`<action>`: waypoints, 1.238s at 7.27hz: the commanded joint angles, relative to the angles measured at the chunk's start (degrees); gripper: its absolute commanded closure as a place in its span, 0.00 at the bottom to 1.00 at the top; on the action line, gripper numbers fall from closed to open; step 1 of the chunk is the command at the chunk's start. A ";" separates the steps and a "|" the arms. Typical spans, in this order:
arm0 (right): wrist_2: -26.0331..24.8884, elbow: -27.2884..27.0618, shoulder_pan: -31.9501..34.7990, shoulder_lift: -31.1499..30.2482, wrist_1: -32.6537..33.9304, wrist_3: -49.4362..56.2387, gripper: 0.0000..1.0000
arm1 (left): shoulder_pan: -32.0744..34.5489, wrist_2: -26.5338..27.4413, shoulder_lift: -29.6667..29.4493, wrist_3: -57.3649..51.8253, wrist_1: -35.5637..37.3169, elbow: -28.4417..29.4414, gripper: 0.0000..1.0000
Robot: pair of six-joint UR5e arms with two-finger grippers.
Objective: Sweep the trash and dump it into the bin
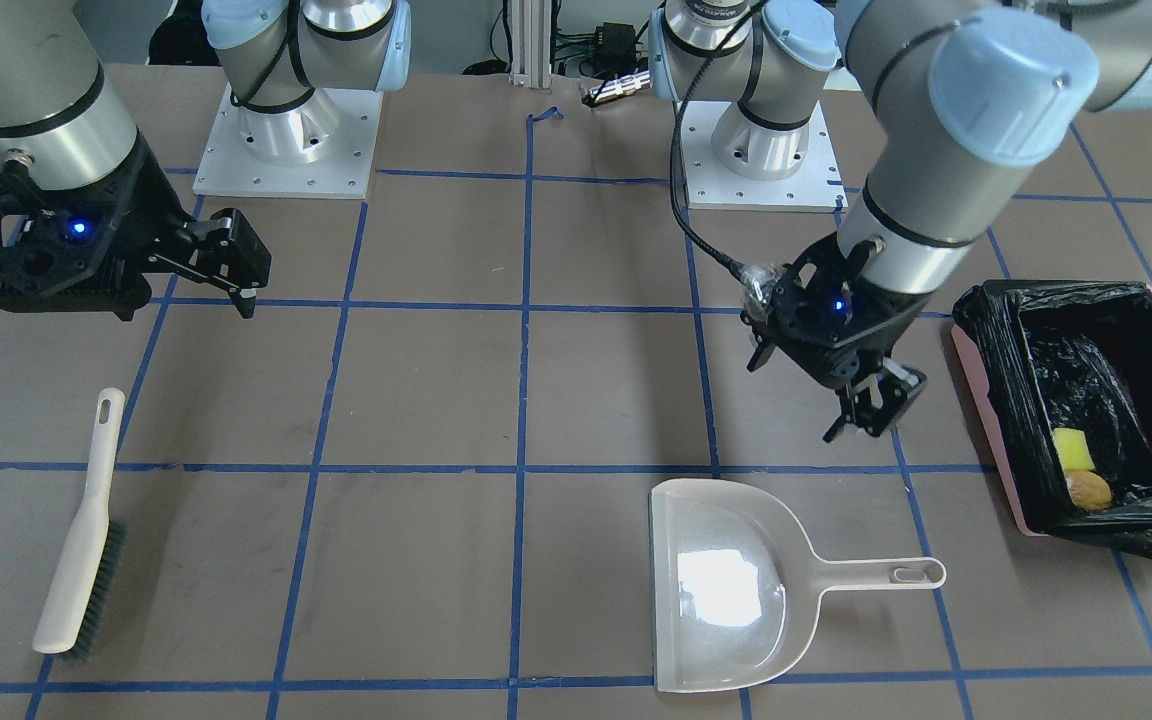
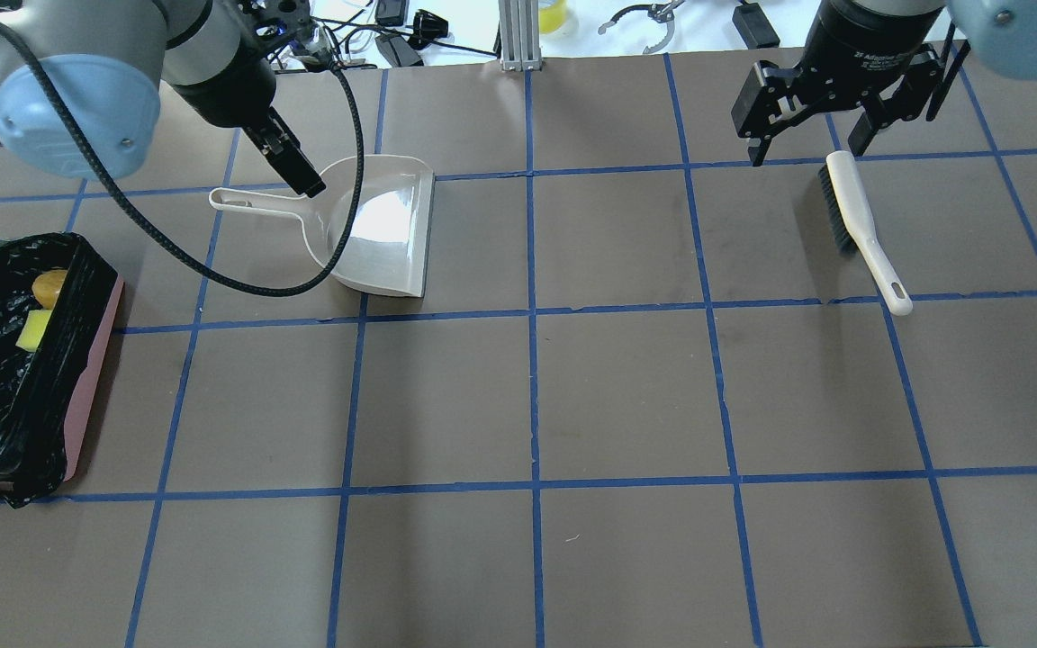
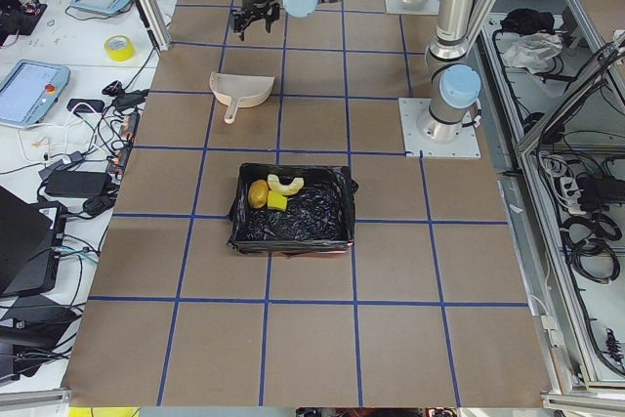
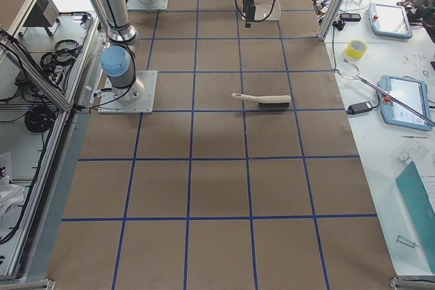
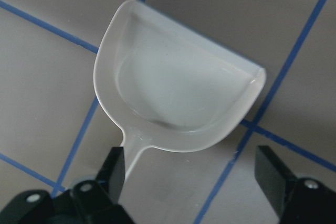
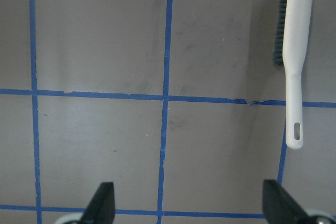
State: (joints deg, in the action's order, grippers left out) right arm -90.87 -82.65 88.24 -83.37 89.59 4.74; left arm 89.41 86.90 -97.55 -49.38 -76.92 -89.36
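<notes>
The trash lies inside the bin (image 1: 983, 408), a pink container lined with a black bag. There I see a golden-brown lump (image 1: 1088, 490), a yellow sponge piece (image 1: 1073, 449) and, in the exterior left view, a pale peel scrap (image 3: 286, 185). The bin also shows at the left edge of the overhead view (image 2: 94, 369). My left gripper (image 2: 289, 166) is open and empty above the handle of the beige dustpan (image 2: 379, 225). The dustpan lies empty on the table. My right gripper (image 2: 811, 144) is open and empty, just beyond the brush (image 2: 861, 220).
The brush (image 1: 81, 540) lies flat on the table, its bristles to one side. In the left wrist view the dustpan (image 5: 178, 93) sits between the spread fingers. The brown table carries a blue tape grid.
</notes>
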 commanded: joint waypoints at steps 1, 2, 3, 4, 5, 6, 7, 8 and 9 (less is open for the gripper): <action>-0.10 0.21 0.00 0.14 0.06 -0.09 0.00 | 0.68 2.13 8.49 22.72 -9.19 -3.53 0.07; -0.27 0.21 -0.09 0.14 0.06 0.00 0.00 | 0.50 2.13 9.91 34.58 -9.39 -4.59 0.08; -0.53 0.30 -0.09 0.05 -0.02 0.00 0.00 | 0.41 2.13 10.71 40.44 -9.30 -4.69 0.07; -0.27 0.30 -0.09 -0.73 -0.37 0.09 0.00 | 0.24 1.70 11.06 44.85 -9.65 -4.69 0.04; -0.62 0.21 0.00 -2.04 -0.55 -0.34 0.00 | 0.24 1.52 11.15 48.03 -9.57 -4.51 0.02; -0.27 0.21 0.09 -2.49 -0.64 -0.44 0.00 | -0.28 1.95 11.07 48.41 -9.39 -3.99 0.00; -0.44 0.21 0.09 -2.41 -0.64 -0.44 0.00 | -0.64 1.96 11.07 48.67 -9.22 -3.98 0.00; -0.19 0.12 0.09 -2.49 -0.73 -0.44 0.00 | -0.64 2.04 11.07 48.85 -9.48 -3.98 0.00; -0.18 0.03 0.09 -2.49 -0.73 -0.44 0.00 | -0.64 2.04 11.07 48.50 -9.48 -3.98 0.00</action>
State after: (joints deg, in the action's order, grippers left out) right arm -91.14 -82.53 88.32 -85.81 88.90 4.32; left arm 88.83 88.90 -86.49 -0.79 -86.33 -93.37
